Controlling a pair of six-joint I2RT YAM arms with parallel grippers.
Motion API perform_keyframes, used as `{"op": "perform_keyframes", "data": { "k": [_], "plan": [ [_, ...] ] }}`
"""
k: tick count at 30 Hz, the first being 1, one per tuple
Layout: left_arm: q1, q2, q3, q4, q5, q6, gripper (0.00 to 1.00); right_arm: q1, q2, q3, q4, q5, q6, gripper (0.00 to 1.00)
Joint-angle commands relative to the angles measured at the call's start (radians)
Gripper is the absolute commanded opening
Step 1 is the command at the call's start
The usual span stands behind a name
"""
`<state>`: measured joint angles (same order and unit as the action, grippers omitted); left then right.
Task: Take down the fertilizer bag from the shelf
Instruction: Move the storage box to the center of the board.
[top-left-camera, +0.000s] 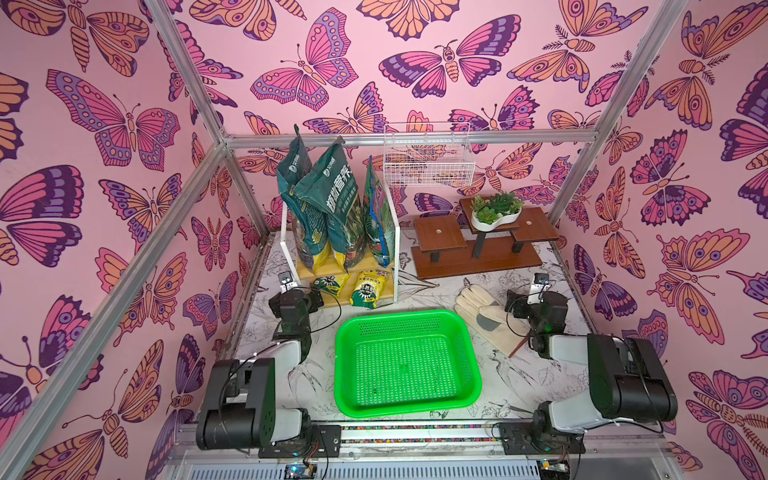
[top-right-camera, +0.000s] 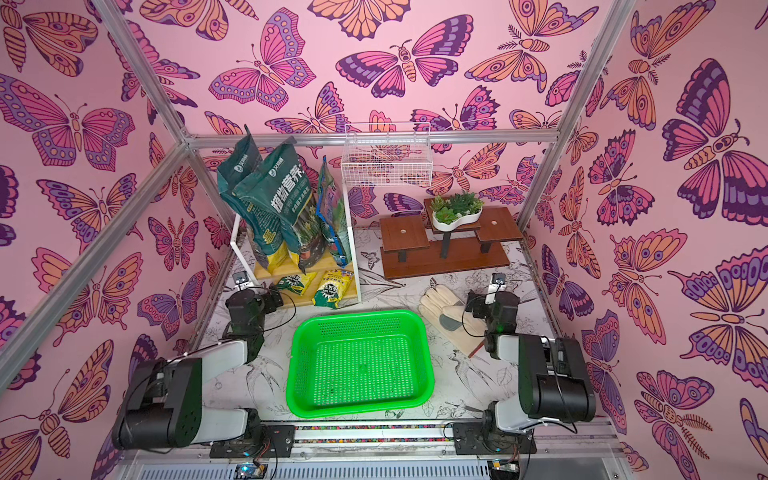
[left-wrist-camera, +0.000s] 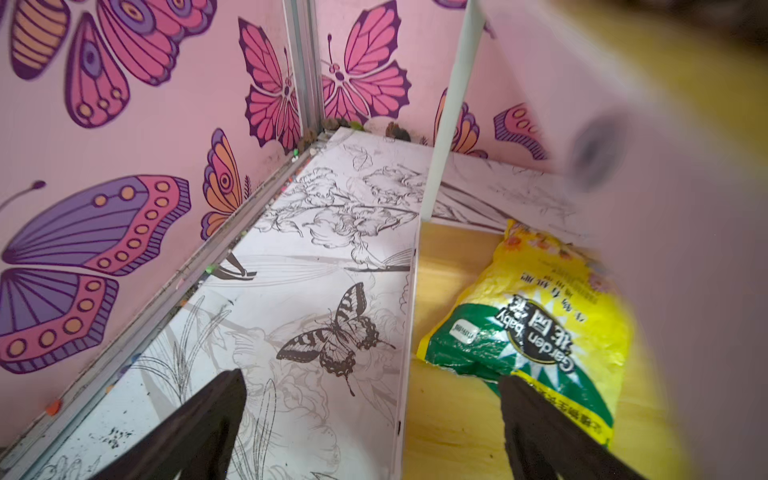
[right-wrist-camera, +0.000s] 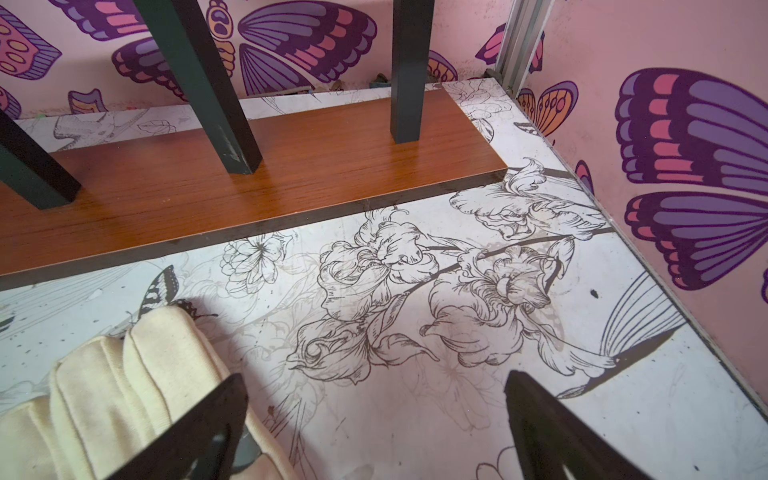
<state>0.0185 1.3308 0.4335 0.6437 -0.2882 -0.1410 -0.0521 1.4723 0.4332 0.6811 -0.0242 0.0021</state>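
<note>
left gripper: jaws spread wide, nothing in them. It sits low at the front left corner of the shelf, one fingertip over the table, the other over the bottom board.
right gripper: same deal, wide open and empty, low over the table, with one fingertip above the cream work glove.
fertilizer: all of it is on the shelf. Three tall bags stand on the top board and two small Garden baby bags lie on the bottom one.
further out: green basket between the arms, and a brown stepped stand carrying a succulent planter right of the shelf.
</note>
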Motion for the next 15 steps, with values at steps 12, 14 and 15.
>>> {"op": "perform_keyframes", "data": {
  "k": [12, 14, 15],
  "plan": [
    [-0.005, -0.432, 0.062, -0.604, -0.188, -0.164, 1.00, 0.004, -0.053, 0.499, -0.932, -0.147, 0.313, 0.99],
    [-0.005, -0.482, 0.082, -0.697, -0.184, -0.226, 1.00, 0.018, -0.098, 0.509, -0.996, -0.152, 0.320, 0.98],
    [-0.005, -0.507, 0.083, -0.737, -0.173, -0.256, 1.00, 0.028, -0.123, 0.518, -1.045, -0.158, 0.321, 0.98]
  ]
}}
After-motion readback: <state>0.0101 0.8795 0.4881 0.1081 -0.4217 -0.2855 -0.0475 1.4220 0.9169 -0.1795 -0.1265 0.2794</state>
